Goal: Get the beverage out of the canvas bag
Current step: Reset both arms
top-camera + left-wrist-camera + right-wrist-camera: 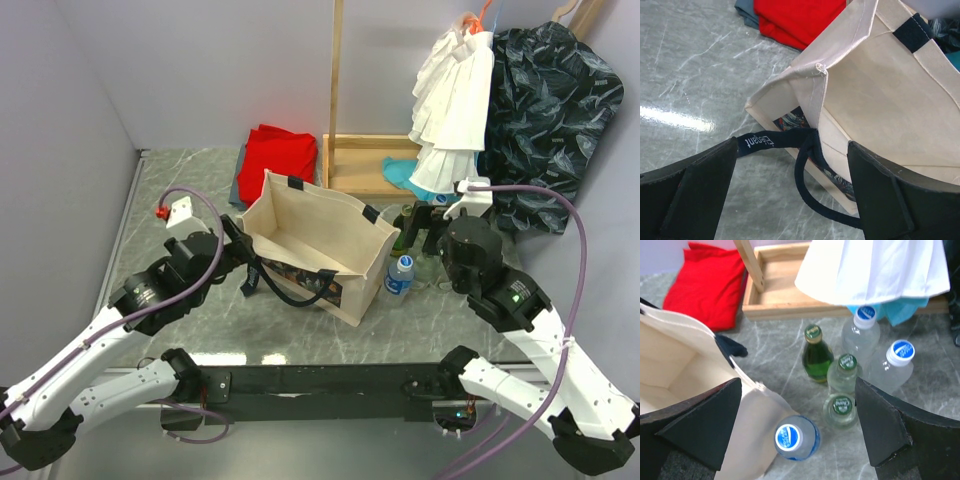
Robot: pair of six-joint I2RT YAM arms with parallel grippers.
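The beige canvas bag (pixel 315 240) stands open mid-table, and its inside looks empty from above. A plastic bottle with a blue and white cap (pixel 400 273) stands on the table against the bag's right end; it also shows in the right wrist view (pixel 792 437). My right gripper (pixel 422 228) is open above and just behind that bottle, its jaws (pixel 797 385) wide apart and holding nothing. My left gripper (pixel 238 240) is open at the bag's left end. The navy strap handle (pixel 757 141) hangs beyond its spread fingers (pixel 791 150) by the bag's corner (pixel 812 80).
Several other bottles stand right of the bag: a green glass one (pixel 816 352), two clear green-capped ones (pixel 841 410), two blue-capped plastic ones (pixel 895 362). A wooden rack base (pixel 370 165), a red folded cloth (pixel 277 155) and hanging clothes (pixel 455 100) are behind.
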